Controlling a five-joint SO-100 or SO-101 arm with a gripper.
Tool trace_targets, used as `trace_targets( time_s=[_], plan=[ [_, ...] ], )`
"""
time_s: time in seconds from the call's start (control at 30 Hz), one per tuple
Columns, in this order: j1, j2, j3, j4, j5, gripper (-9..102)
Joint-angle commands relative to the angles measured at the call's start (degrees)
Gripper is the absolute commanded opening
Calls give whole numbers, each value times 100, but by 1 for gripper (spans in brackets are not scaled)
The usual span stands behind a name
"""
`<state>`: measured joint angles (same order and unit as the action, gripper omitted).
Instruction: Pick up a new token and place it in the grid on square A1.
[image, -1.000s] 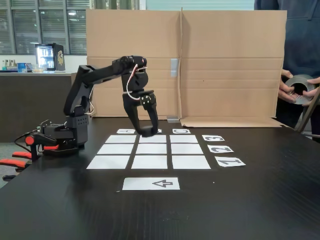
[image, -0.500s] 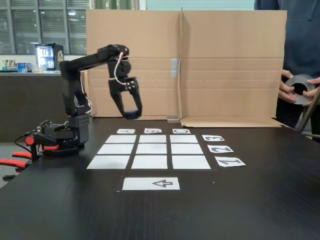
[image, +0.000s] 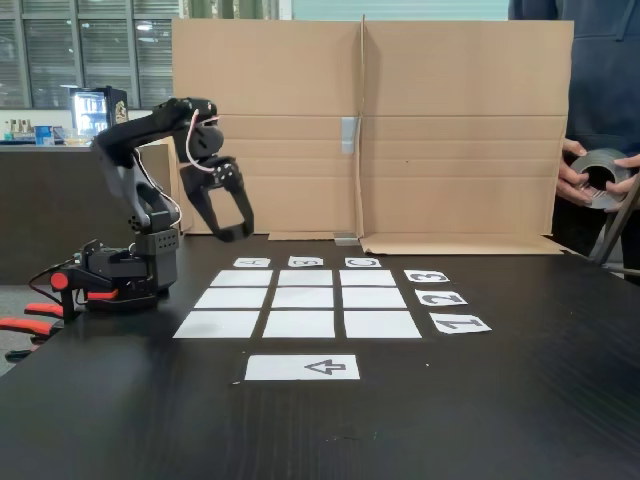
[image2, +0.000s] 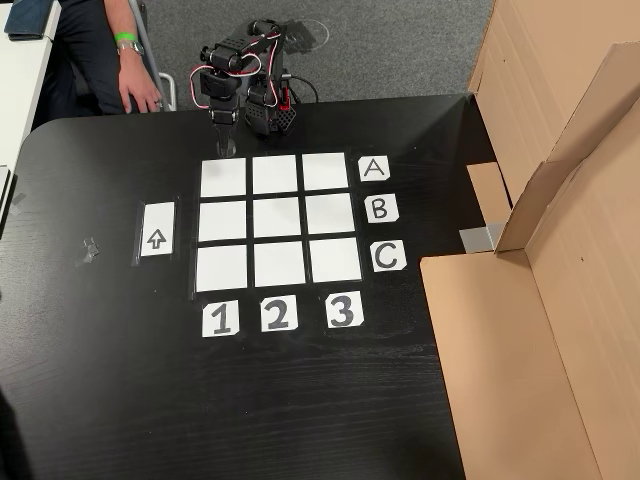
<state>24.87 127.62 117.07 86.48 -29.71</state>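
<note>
Low fixed view facing cardboard, other view overhead, both sharing grid (image: 300, 298)

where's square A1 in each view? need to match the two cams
Fixed view: square A1 is the grid's front-left cell, nearest the camera.
Other view: square A1 is the top-left cell, just below the pincer.
Shared landmark: the arrow strip lies along the column-1 side.
</note>
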Motion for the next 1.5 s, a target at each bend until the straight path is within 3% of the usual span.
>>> trace_targets(
  time_s=[0.0, 0.63, 1.47],
  plan=[
    [158, 220, 492, -396, -62, 9],
    [703, 149, 2118, -1582, -466, 8],
    [993, -1441, 2153, -2505, -519, 7]
  ],
)
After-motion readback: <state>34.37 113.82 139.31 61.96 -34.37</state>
